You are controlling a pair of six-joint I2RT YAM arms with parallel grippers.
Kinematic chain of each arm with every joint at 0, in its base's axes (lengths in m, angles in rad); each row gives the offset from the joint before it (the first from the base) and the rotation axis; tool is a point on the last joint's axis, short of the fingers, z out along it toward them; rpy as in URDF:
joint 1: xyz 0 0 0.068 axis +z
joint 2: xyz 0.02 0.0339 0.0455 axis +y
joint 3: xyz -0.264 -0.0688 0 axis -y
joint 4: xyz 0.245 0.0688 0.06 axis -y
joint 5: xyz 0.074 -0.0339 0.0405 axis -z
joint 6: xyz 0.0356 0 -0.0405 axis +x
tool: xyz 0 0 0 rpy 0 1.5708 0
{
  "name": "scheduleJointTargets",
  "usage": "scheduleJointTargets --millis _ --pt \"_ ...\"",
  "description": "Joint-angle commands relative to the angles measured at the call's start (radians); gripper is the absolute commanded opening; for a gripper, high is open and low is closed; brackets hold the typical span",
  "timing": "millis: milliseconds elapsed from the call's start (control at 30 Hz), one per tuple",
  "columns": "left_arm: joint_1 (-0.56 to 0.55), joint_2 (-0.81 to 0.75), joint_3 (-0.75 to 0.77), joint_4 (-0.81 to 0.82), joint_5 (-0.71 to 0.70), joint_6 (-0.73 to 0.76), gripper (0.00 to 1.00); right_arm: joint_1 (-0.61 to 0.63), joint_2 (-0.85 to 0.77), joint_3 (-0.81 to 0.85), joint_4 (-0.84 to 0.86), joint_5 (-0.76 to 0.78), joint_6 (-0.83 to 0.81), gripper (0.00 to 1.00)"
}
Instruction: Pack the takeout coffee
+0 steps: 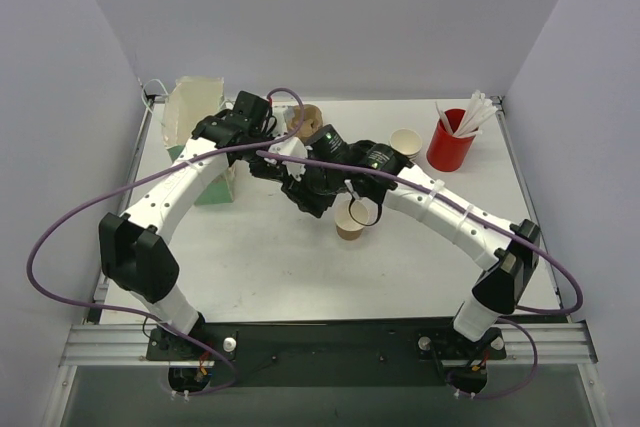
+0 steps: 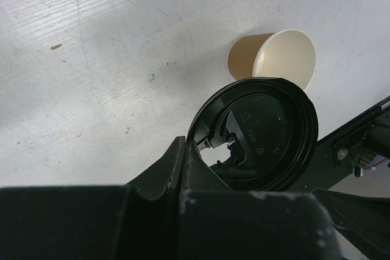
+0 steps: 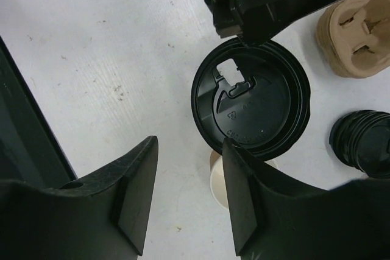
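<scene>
The takeout coffee's brown kraft cup (image 1: 349, 229) stands upright and lidless in mid-table, its cream inside showing (image 2: 286, 56). Its round black lid (image 2: 268, 132) hangs just above and beside the cup's mouth. My left gripper (image 2: 184, 144) is shut on the lid's rim, and in the right wrist view it reaches in from the top (image 3: 250, 35). My right gripper (image 3: 190, 144) hovers above, open, with part of the lid showing between its fingers. Its right finger (image 3: 244, 181) partly covers the cup (image 3: 220, 182) below the lid (image 3: 250, 101).
A tan pulp cup carrier (image 3: 358, 35) and a stack of black lids (image 3: 364, 144) sit close by. Lidless tan cups (image 1: 405, 141) and a red cup with white sticks (image 1: 450, 143) stand at the back right. A translucent bag (image 1: 195, 117) stands at the back left.
</scene>
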Motion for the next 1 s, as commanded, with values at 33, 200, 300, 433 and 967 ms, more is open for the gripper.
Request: scheduleJointTargets --millis 33,200,300,433,967 --pt "-0.005 0.001 0.030 -0.017 0.040 0.043 0.00 -0.014 0.028 0.042 -0.075 -0.102 0.000 0.40" --pt "-0.005 0.010 0.039 -0.028 0.052 0.055 0.00 -0.033 0.054 0.057 -0.085 -0.160 0.004 0.38" --pt "-0.008 0.016 0.045 -0.028 0.060 0.062 0.00 -0.033 0.075 0.077 -0.096 -0.165 0.003 0.38" --pt "-0.013 0.018 0.049 -0.031 0.061 0.065 0.00 -0.033 0.098 0.099 -0.105 -0.166 0.001 0.35" --pt "-0.019 0.016 0.058 -0.033 0.087 0.078 0.00 -0.034 0.132 0.106 -0.116 -0.122 -0.013 0.27"
